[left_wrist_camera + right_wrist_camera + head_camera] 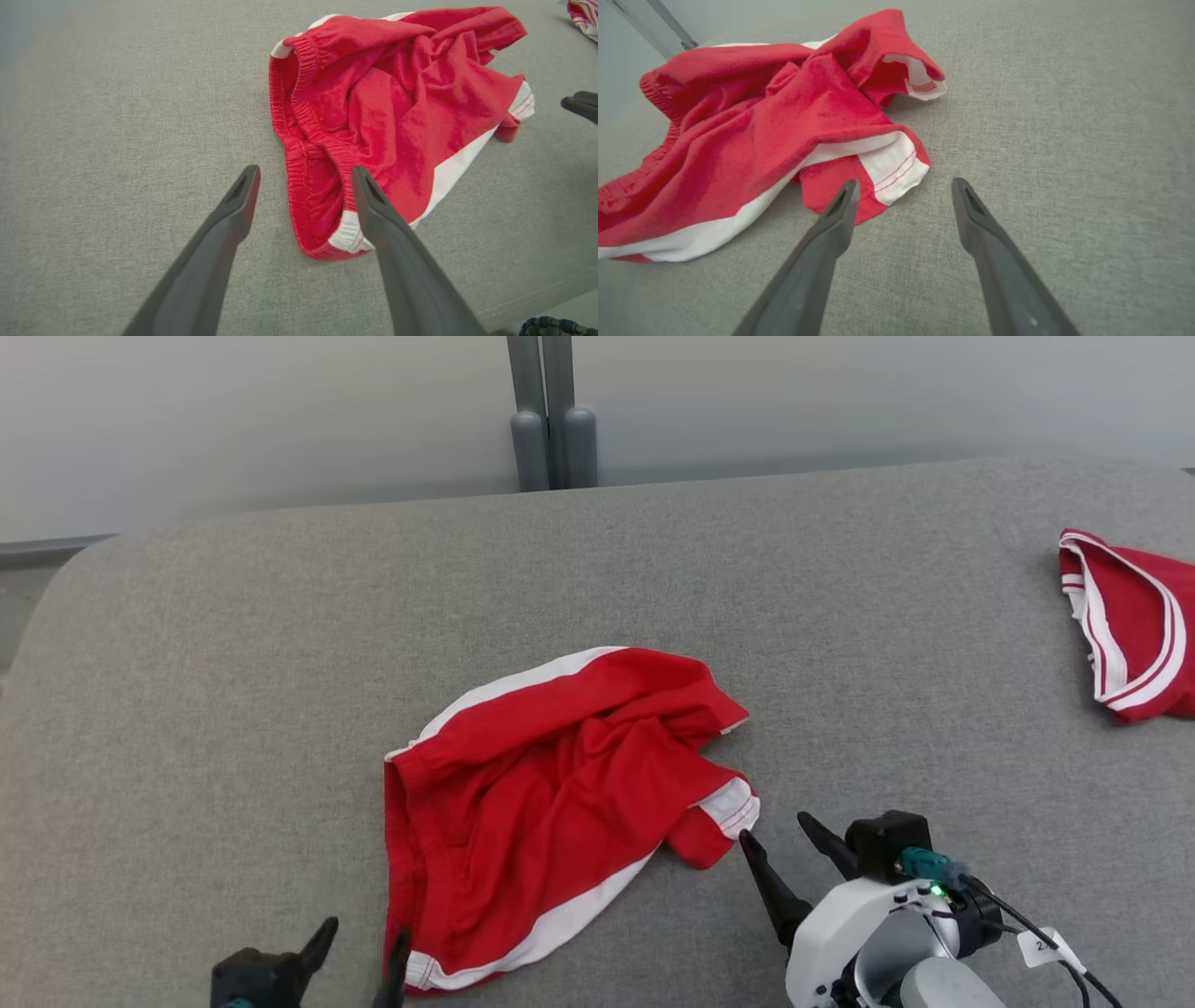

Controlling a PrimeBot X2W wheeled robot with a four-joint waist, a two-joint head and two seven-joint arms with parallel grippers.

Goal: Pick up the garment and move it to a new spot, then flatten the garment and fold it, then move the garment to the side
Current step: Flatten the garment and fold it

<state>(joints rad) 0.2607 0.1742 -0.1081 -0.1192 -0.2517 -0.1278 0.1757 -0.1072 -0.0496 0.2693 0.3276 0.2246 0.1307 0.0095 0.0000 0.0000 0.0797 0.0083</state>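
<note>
— Where's the garment (551, 803)?
— Crumpled red shorts, mid-surface (233, 663), between my arms.
— Your grippers?
— Both spread wide, holding nothing. My left gripper (364, 941) reaches low at the waistband corner. My right gripper (776, 831) angles toward the leg hem, one finger just beside it.

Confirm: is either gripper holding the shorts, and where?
Nothing held. Left gripper open at the red shorts' waistband end; right gripper open beside a leg hem.

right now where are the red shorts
In the head view the red shorts lie crumpled at lower centre on the grey surface, between the left jaws and right jaws.
</note>
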